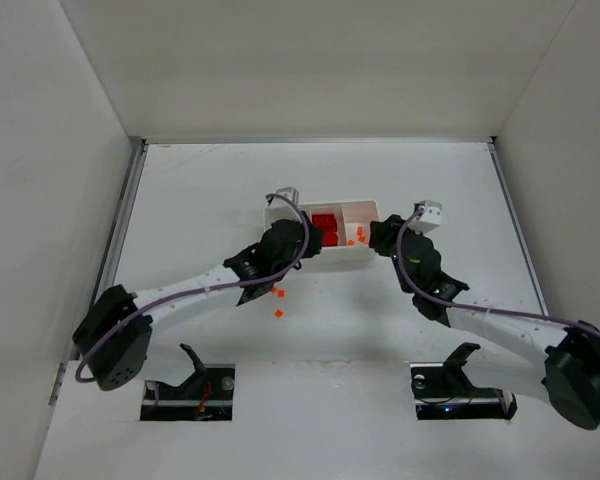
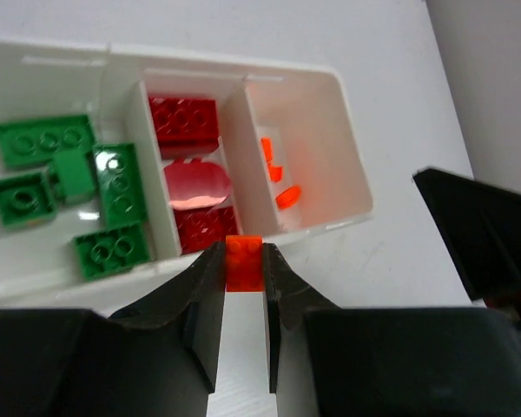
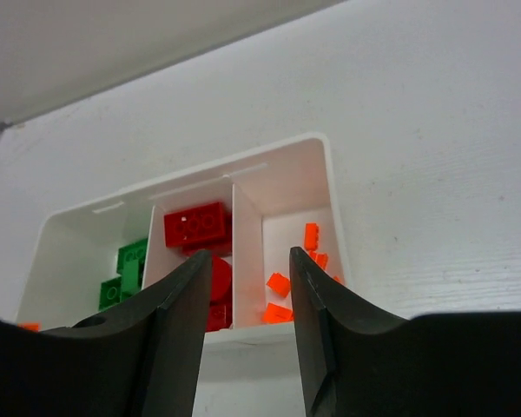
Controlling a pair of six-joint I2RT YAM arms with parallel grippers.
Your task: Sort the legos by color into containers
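Jaws of the left gripper [image 2: 242,271] pinch an orange brick [image 2: 243,254] at the tray's [image 2: 356,204] near wall by the red compartment [image 2: 233,165], those of the right gripper [image 3: 250,271] parted, empty; released here, it could land among reds

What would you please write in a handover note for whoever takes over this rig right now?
Left gripper: shut on a small orange plastic brick, at the near wall of the white three-compartment plastic tray.
Right gripper: open, empty, facing the tray.
Done: green bricks lie in one end compartment, red bricks in the middle, orange bits in the other end.
Left: drop the held brick in with the orange bits, then collect the three loose orange pieces lying on the table on the robot's side of the tray.
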